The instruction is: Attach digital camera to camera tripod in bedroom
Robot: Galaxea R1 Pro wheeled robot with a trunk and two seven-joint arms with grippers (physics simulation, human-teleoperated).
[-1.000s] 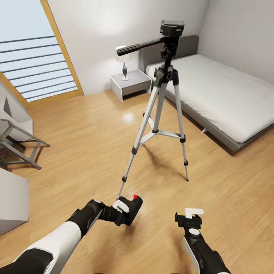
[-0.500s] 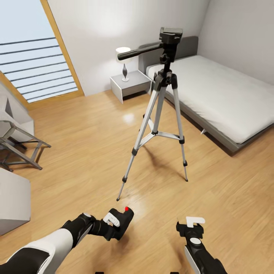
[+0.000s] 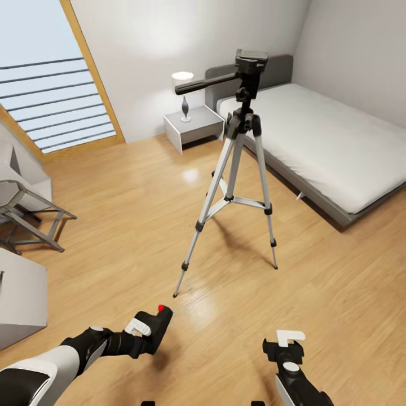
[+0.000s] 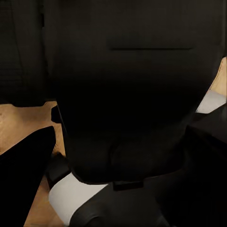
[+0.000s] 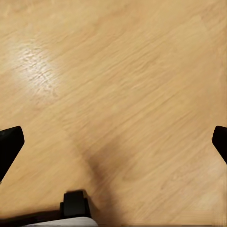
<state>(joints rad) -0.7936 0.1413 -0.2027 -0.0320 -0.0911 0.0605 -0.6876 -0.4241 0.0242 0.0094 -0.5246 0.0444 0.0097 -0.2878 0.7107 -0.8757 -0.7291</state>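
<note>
Left gripper (image 3: 148,332) has pulled back and down toward the robot since a second ago, taking the digital camera (image 3: 153,332) with it; camera now sits well short of the near tripod foot instead of overlapping it. Camera tripod (image 3: 237,169) has barely shifted in the head view.

Counts: one camera, one tripod, two arms, one bed (image 3: 332,146), one nightstand (image 3: 194,125), one lamp (image 3: 183,93).

Left claw is clamped on the camera: boxy matte-black body, one round red button (image 3: 163,308) on top, white finger pad across its side. Left wrist view is dark with the camera body (image 4: 132,94) right up against the lens.

Right gripper (image 3: 288,345) hovers over bare floor, spread wide, holding nothing; right wrist view shows both black fingertips (image 5: 9,146) at opposite edges with planks between.

Tripod stands upright on the floor (image 3: 129,197) between robot and bed: three silver tubular telescoping legs, black joints and feet, black head, one long black pan handle pointing toward the lamp side. Head plate is bare.

Floor is glossy light wood plank. Bed is grey, flat mattress. Walls pale grey.
</note>
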